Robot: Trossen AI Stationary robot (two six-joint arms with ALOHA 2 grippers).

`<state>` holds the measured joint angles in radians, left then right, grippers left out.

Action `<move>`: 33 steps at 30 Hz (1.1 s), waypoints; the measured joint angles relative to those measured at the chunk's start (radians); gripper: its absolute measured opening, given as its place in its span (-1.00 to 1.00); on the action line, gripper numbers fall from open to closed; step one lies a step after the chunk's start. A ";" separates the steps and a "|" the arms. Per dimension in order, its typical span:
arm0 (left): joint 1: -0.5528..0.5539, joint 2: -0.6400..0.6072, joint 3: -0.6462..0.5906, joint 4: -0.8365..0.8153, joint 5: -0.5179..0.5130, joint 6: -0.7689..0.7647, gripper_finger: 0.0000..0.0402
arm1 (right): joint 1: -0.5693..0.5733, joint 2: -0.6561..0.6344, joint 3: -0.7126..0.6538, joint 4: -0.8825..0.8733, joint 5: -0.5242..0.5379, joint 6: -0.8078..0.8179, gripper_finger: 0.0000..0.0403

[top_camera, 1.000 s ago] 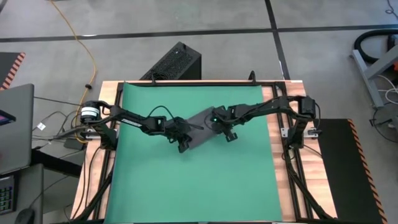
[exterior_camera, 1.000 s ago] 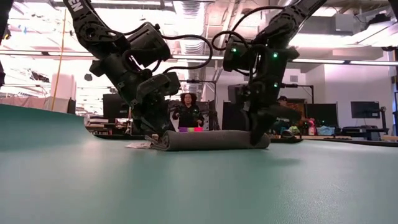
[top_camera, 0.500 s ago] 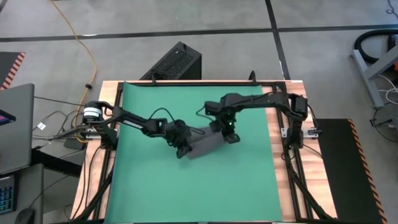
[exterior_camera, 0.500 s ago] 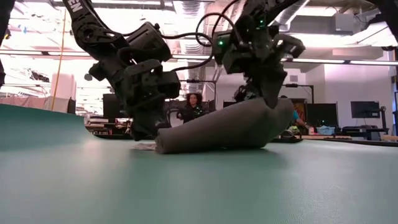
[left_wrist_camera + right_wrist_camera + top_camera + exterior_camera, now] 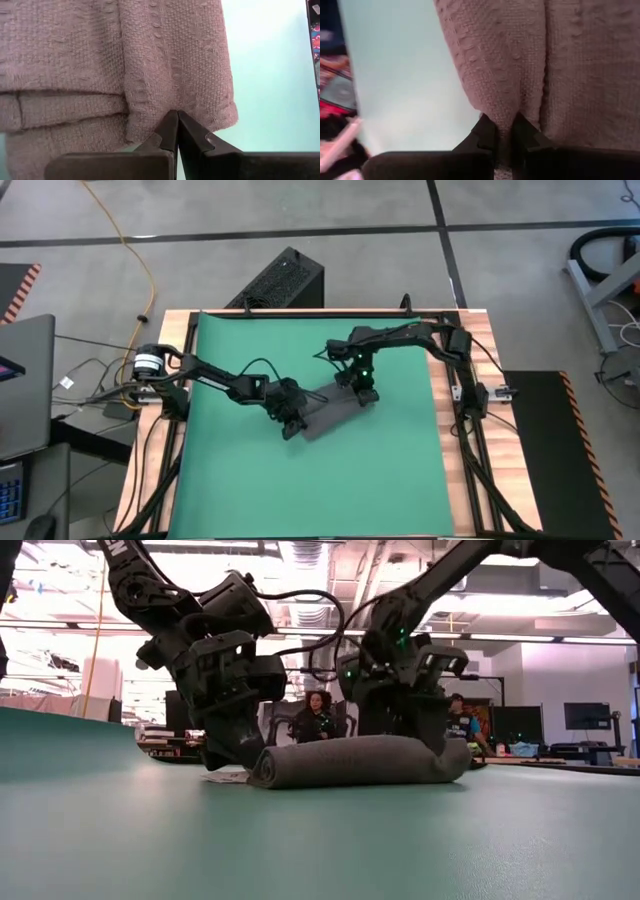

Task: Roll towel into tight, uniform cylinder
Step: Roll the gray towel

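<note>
towel [image 5: 328, 414] rolled on green mat [image 5: 240, 480]; left claw [image 5: 291, 423] shut empty against one end, right claw [image 5: 362, 393] pinching the other.

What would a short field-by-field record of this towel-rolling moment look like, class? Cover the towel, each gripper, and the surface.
towel: dark grey, rolled into a cylinder lying on the mat
towel ends: left-arm end shows the roll's spiral in the low view
left gripper: fingers closed, empty, resting against the towel at one end
right gripper: pinching a fold of cloth at the other end
green mat: covers the table under the towel
background: person seated behind the table
</note>
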<state>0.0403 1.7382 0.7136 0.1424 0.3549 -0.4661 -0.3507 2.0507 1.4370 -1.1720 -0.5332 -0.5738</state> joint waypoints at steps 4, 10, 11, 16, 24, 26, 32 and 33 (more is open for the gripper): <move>-0.011 0.000 0.000 0.003 0.008 -0.009 -1.00 | -0.034 0.020 0.024 -0.067 -0.091 -0.004 -0.84; -0.019 0.000 0.000 -0.001 0.044 -0.021 -1.00 | -0.088 0.032 0.032 -0.058 -0.100 0.002 -0.84; -0.022 0.000 -0.003 -0.001 0.050 -0.037 -1.00 | -0.094 0.042 0.030 -0.057 -0.087 0.004 -0.84; -0.042 0.000 0.003 0.018 0.095 -0.079 -1.00 | -0.099 0.108 0.032 -0.051 -0.121 0.017 -0.84; -0.127 -0.151 0.035 -0.012 -0.025 -0.088 -1.00 | -0.095 0.124 0.033 -0.052 -0.137 0.020 -0.84; -0.143 -0.210 0.067 -0.058 -0.206 -0.007 -1.00 | -0.096 0.125 0.033 -0.054 -0.142 0.019 -0.84; -0.149 -0.194 0.155 -0.168 -0.380 0.327 -1.00 | -0.096 0.127 0.033 -0.055 -0.160 0.017 -0.84; -0.149 -0.174 0.166 -0.195 -0.379 0.357 -1.00 | -0.096 0.127 0.033 -0.055 -0.164 0.017 -0.84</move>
<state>-0.1090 1.5642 0.8797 -0.0522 -0.0241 -0.1094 -0.4469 2.1777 1.4696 -1.2266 -0.6968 -0.5563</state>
